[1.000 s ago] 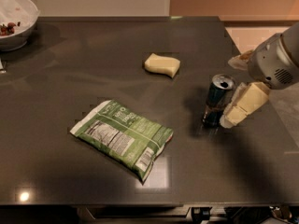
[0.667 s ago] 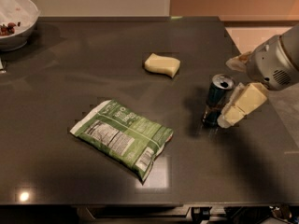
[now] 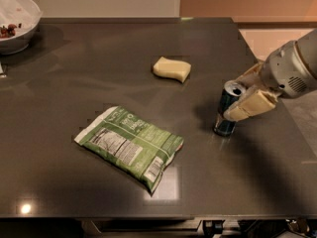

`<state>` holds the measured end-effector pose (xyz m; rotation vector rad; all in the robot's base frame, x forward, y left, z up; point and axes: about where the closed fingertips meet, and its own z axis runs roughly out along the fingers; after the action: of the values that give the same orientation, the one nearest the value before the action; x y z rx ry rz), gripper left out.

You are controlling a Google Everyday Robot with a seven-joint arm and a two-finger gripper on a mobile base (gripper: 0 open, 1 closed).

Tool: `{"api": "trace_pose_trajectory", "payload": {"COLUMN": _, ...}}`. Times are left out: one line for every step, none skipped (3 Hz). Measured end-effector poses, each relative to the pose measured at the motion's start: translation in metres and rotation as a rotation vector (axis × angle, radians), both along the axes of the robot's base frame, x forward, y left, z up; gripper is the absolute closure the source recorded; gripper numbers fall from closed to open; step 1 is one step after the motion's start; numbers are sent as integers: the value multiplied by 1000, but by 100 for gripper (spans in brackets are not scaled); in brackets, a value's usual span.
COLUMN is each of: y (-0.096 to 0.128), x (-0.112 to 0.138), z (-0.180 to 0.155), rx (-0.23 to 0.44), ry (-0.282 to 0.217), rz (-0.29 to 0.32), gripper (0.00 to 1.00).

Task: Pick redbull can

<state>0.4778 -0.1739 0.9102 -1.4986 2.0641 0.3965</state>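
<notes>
The redbull can [image 3: 224, 119], a slim blue and silver can with a silver top, stands upright on the dark table [image 3: 99, 58] at the right. My gripper [image 3: 236, 98] reaches in from the right edge and is open, with one cream finger [image 3: 251, 105] in front of the can and the other behind it. The can sits between the fingers, its base still on the table. The near finger hides part of the can's right side.
A green snack bag [image 3: 131, 145] lies flat in the middle front. A yellow sponge [image 3: 172, 68] lies behind the can to its left. A white bowl [image 3: 17, 21] stands at the far left corner. The table's right edge runs just past the can.
My gripper has shifted slightly left, closing in around the can. The can, bag and sponge have not moved.
</notes>
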Motion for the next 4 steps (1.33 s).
{"api": "trace_pose_trajectory", "payload": {"y": 0, "x": 1, "z": 0, "rx": 6, "ry": 8, "rz": 3, "gripper": 64}}
{"api": "trace_pose_trajectory", "payload": {"y": 4, "x": 4, "z": 8, "rx": -1, "ry": 27, "rz": 20, "gripper": 87}}
{"api": "trace_pose_trajectory", "payload": {"y": 13, "x": 8, "z": 30, "rx": -1, "ry": 34, "rz": 58, "gripper": 100}}
{"api": "trace_pose_trajectory", "payload": {"y": 21, "x": 10, "z": 56, "rx": 4, "ry": 14, "rz": 91, "gripper": 100}}
